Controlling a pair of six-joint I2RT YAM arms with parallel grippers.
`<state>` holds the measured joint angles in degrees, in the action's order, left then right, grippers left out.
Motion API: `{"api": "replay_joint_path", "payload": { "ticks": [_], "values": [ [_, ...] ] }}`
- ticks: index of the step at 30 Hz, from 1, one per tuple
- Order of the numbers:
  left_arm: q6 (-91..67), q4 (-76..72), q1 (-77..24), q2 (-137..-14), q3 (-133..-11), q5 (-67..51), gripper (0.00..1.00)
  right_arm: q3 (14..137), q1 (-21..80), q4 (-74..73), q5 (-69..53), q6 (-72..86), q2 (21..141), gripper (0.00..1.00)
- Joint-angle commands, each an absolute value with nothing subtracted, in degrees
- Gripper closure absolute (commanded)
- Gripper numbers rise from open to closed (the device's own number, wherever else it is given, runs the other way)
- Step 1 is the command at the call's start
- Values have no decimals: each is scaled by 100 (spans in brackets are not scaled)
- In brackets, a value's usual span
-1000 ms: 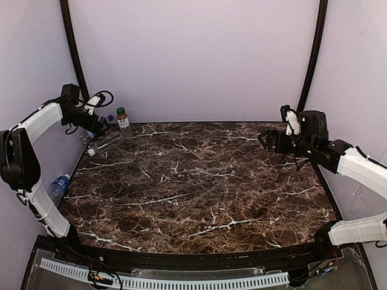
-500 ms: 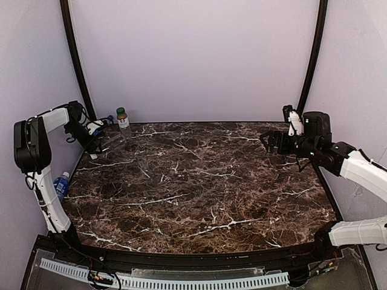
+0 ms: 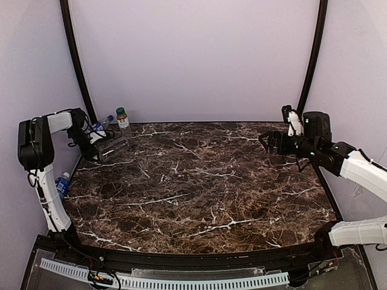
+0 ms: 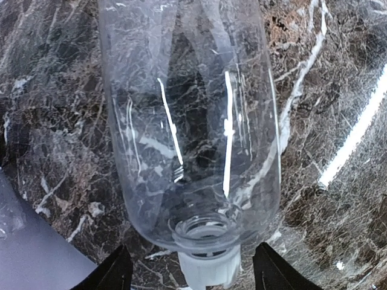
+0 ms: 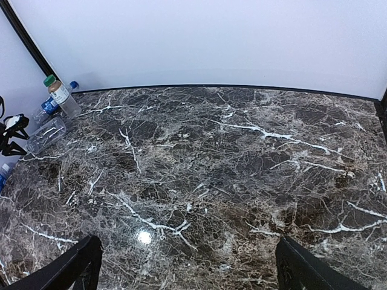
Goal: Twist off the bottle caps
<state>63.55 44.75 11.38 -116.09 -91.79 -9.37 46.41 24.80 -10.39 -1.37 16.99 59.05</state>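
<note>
Marble (image 4: 338, 72); bottle (image 4: 187, 121) cap-end within left claw (image 4: 196, 270)

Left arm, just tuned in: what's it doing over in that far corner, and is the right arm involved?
The left gripper is at the clear unlabelled bottle, which lies on its side in the marble table's far left corner. Its open jaws straddle the white cap, with no grip visible yet. The right gripper hangs open and empty over the far right side. The brownish green-capped bottle stands upright nearby, cap on.

Bright even light; glare streaks on the clear bottle (image 4: 227, 130)
</note>
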Motion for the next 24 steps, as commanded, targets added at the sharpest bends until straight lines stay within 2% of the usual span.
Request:
{"api": "replay_joint_path", "payload": {
  "ticks": [1,6,12,14,19,20,24],
  "values": [
    [6499,4768,1166,-11652,-9034,-1067,32,4603,2462,-976,-167,1694,5902,1],
    [6323,4582,1137,-11665,-8888,-1163,39,4647,2461,-969,-202,1695,5941,1],
    [6382,4810,1003,-11673,-8719,-1334,55,4669,2461,-984,-194,1699,5919,1],
    [6388,4888,968,-11667,-8653,-1400,62,4671,2460,-993,-185,1691,5890,1],
    [6327,5259,910,-11631,-8773,-1559,95,4723,2461,-1066,-191,1657,5825,1],
    [6286,5424,891,-11565,-8844,-1597,98,4728,2461,-1074,-212,1646,5804,1],
    [6289,5854,747,-11059,-8762,-1853,99,4733,2468,-952,-783,1498,5687,1]
  ]
}}
